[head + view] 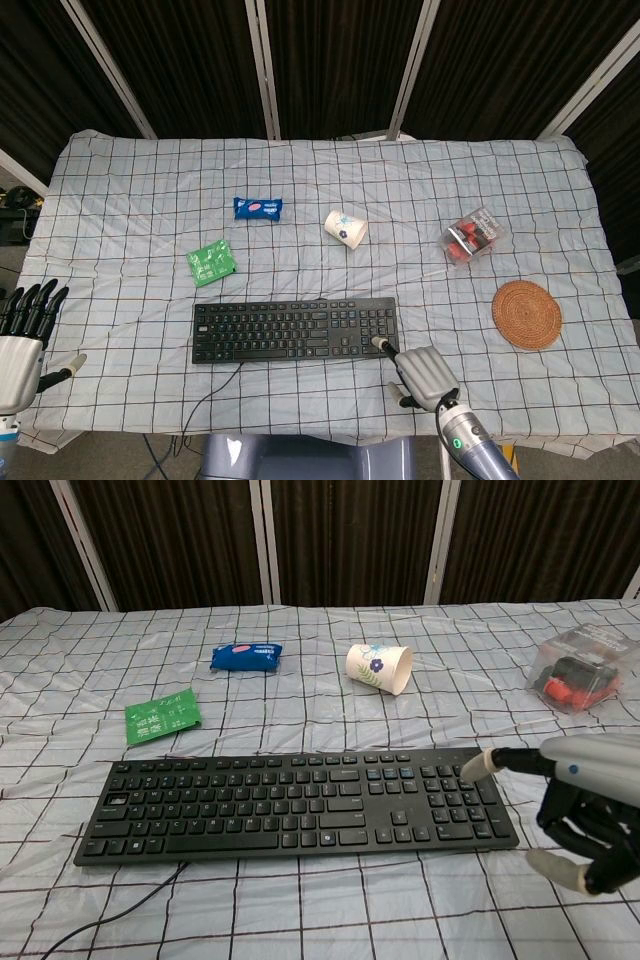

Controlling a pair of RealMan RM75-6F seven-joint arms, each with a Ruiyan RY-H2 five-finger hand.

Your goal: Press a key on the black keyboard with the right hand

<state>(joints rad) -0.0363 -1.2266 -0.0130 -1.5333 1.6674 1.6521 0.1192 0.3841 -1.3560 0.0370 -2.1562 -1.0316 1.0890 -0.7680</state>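
The right hand [585, 815] runs off the right edge of the chest view, so only part of its back and curled fingers show; whether its extended fingertip actually touches a key of the black keyboard [296, 802] cannot be told — from the head view the tip overlaps the keyboard's right end, from the chest view it does too. The left hand [22, 335] is cut by the left and bottom edges of the head view. The keyboard's cable [110, 912] leaves the chest view at the bottom. Key legends are too small to read, as is print on the green packet [210, 263] and blue packet [258, 208]. The clear box [580, 670] near the counter's right edge is clipped, its red contents indistinct.
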